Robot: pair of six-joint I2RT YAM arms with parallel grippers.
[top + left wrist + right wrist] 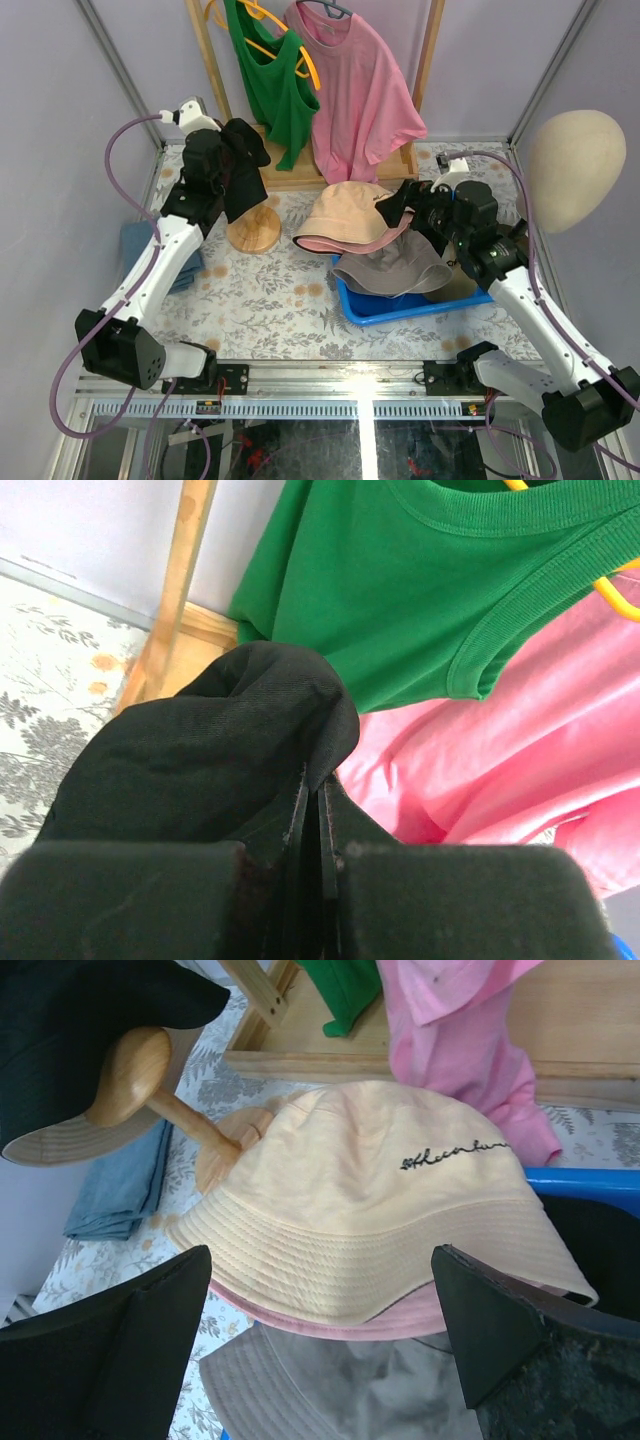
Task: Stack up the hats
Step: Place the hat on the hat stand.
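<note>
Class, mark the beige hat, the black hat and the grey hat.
Beige hat point(360, 1220), right wrist view: on its crown.
Black hat point(190, 750), left wrist view: on its bunched fabric.
Grey hat point(388, 266), top view: on its crown.

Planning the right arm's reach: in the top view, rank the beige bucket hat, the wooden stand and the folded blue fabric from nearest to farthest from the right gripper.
1. beige bucket hat, just left of the right gripper.
2. wooden stand, further left, mid-scene.
3. folded blue fabric, at the far left.
</note>
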